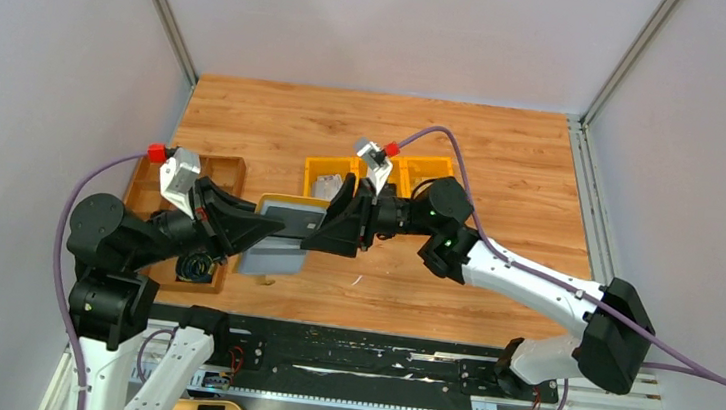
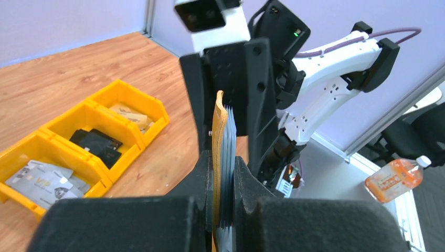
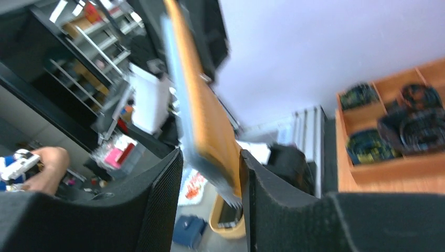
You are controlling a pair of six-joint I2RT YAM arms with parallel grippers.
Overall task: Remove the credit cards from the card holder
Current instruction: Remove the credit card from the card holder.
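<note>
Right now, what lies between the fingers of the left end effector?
The card holder, standing on edge, clamped by the left end effector; the left wrist view shows this.

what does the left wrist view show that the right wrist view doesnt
Only the left wrist view: the yellow bins holding silver cards and black cards, the right arm, and an orange bottle beyond the table edge.
Only the right wrist view: the brown compartment tray with dark coiled items, blurred.
Both: the card holder edge-on, mustard outside with grey layers, between the fingers of the left pincer in one view and the right pincer in the other.
</note>
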